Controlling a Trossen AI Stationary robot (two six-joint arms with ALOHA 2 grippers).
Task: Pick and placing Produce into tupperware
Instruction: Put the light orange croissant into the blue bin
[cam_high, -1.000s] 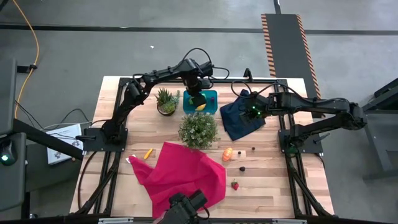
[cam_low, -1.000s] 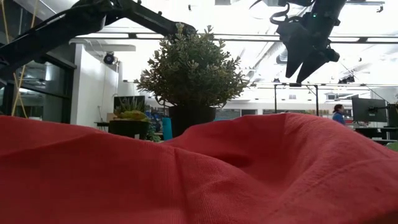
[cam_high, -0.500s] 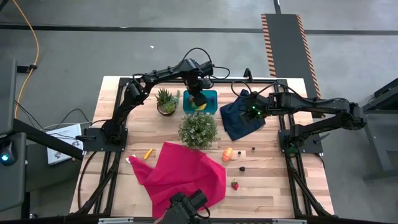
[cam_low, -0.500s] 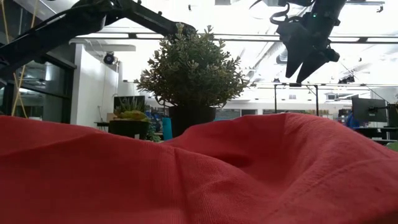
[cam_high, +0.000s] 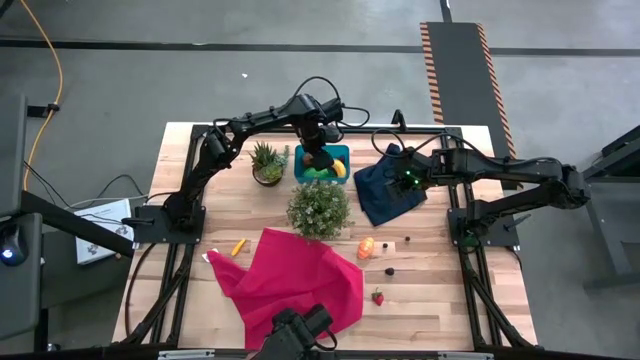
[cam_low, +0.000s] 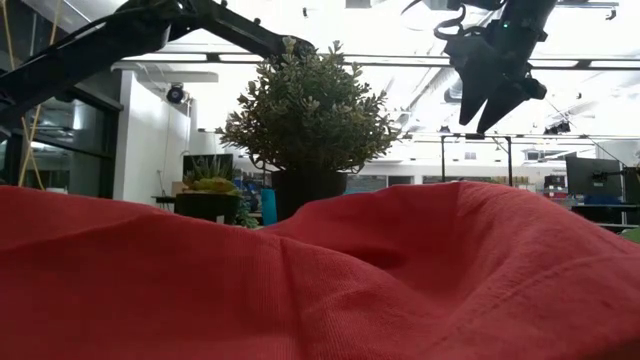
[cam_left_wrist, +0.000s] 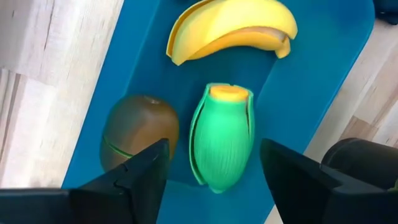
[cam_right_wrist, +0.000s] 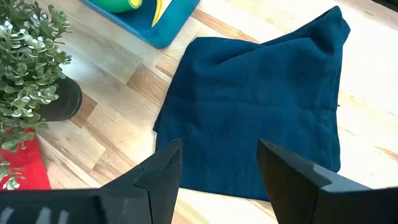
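The teal tupperware (cam_high: 343, 151) stands on the table's far side. In the left wrist view the tupperware (cam_left_wrist: 311, 74) holds a yellow banana (cam_left_wrist: 233, 28), a green piece (cam_left_wrist: 221, 140) and a brown oval (cam_left_wrist: 140, 127), all lying on its floor. My left gripper (cam_left_wrist: 211, 155) hovers open above them (cam_high: 318, 157). My right gripper (cam_right_wrist: 219, 149) is open above the navy cloth (cam_right_wrist: 255, 106), to the tub's right (cam_high: 405, 180). An orange piece (cam_high: 367, 247), a strawberry (cam_high: 378, 297) and dark bits (cam_high: 390, 270) lie on the table's near right.
A bushy potted plant (cam_high: 320, 208) stands just near of the tub, and a spiky plant (cam_high: 268, 162) to its left. A red cloth (cam_high: 290, 280) covers the near middle and fills the lower half of the low view (cam_low: 320, 280). A small yellow-orange piece (cam_high: 238, 246) lies to its left.
The banana, which showed right under my left gripper a second ago, now lies in the right part of the tub, apart from the gripper. My right arm has kept still.
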